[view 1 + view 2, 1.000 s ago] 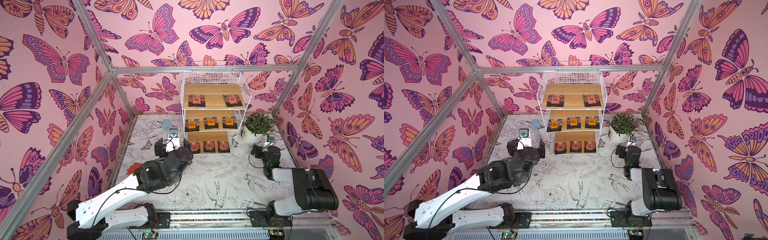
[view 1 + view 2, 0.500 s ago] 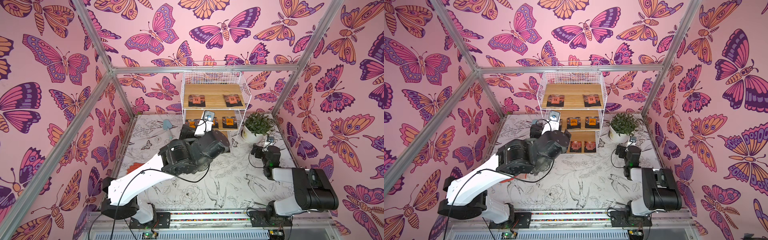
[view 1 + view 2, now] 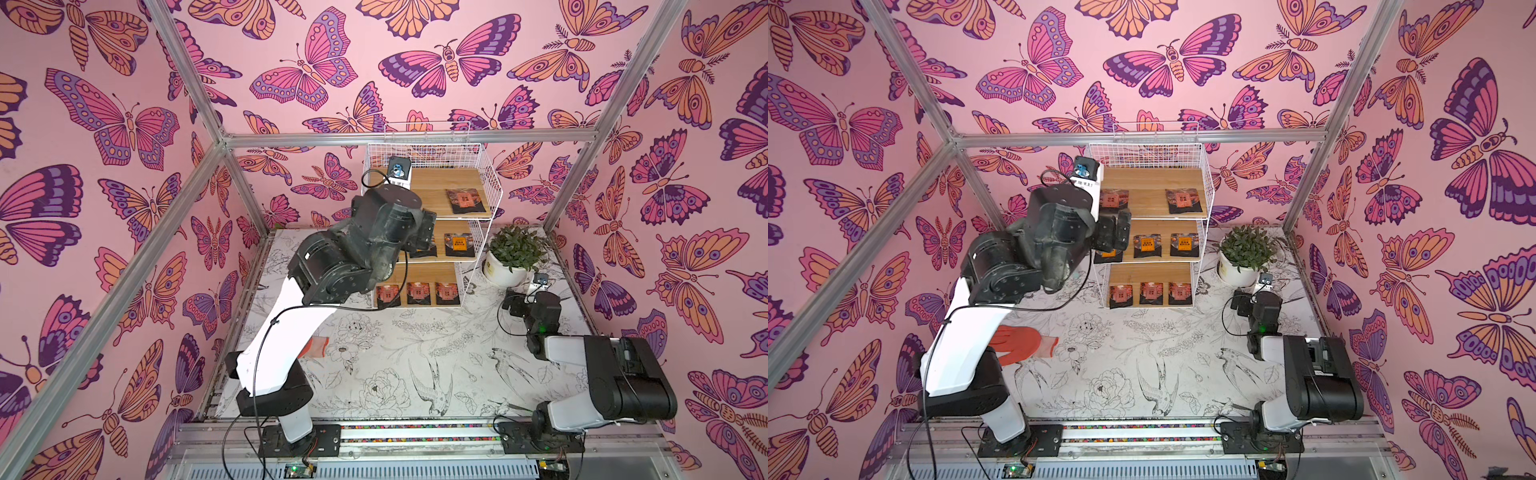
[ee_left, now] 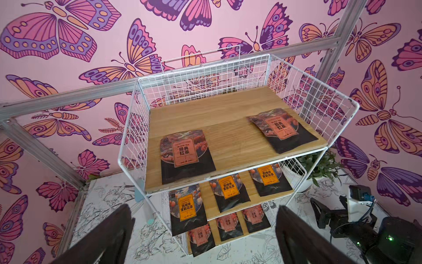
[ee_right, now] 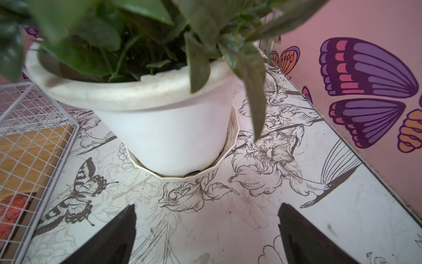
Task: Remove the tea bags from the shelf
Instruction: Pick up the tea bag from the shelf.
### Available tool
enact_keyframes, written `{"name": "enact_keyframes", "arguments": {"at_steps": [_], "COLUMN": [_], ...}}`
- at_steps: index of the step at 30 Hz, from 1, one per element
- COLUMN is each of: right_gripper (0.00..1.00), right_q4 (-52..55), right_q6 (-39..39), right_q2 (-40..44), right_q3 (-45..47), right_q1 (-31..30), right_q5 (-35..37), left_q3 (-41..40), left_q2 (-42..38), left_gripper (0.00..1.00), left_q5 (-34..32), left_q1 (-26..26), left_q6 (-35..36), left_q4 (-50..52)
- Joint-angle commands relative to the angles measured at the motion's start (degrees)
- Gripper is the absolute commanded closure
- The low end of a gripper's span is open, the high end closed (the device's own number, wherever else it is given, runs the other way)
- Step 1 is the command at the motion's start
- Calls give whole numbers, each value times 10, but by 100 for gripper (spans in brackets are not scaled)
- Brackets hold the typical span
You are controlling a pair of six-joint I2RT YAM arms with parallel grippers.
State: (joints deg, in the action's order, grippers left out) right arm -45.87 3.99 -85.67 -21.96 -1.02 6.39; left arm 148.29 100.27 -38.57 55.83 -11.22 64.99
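The shelf (image 3: 492, 183) (image 3: 1208, 183) (image 4: 137, 128) stands at the back of the table, with tea bags on all three boards. Two tea bags lie on the top board (image 4: 186, 155) (image 4: 282, 129), three on the middle board (image 4: 228, 190) and three on the bottom board (image 3: 1150, 293). My left gripper (image 3: 1115, 232) (image 4: 204, 206) hangs open in front of the shelf's left side, at the height of the upper boards, touching nothing. In a top view the arm hides the left tea bags (image 3: 465, 200). My right gripper (image 3: 515, 305) (image 5: 206, 208) rests open and empty low over the table.
A potted plant in a white pot (image 3: 515, 253) (image 5: 164, 128) stands right of the shelf, directly ahead of my right gripper. An orange glove (image 3: 1021, 340) lies on the table behind the left arm. Aluminium frame posts and butterfly walls close in the sides.
My left arm has risen from in front of the shelf's lower part and swung right, up to the upper boards. Its jaws stayed open. The right arm has not moved.
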Motion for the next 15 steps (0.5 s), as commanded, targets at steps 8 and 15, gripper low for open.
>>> {"name": "enact_keyframes", "arguments": {"at_steps": [8,15], "right_gripper": [1,1], "right_q4": [-4,-4], "right_q6": [-10,-10], "right_q2": [-7,-7], "right_q3": [-12,-12], "right_q1": [-3,-3], "right_q5": [4,4], "left_q3": [23,40], "left_q2": [39,66], "left_gripper": [0,0], "left_q5": [180,86], "left_q1": [-79,-86], "left_q6": [-20,-15], "left_q4": [-8,-12]}}
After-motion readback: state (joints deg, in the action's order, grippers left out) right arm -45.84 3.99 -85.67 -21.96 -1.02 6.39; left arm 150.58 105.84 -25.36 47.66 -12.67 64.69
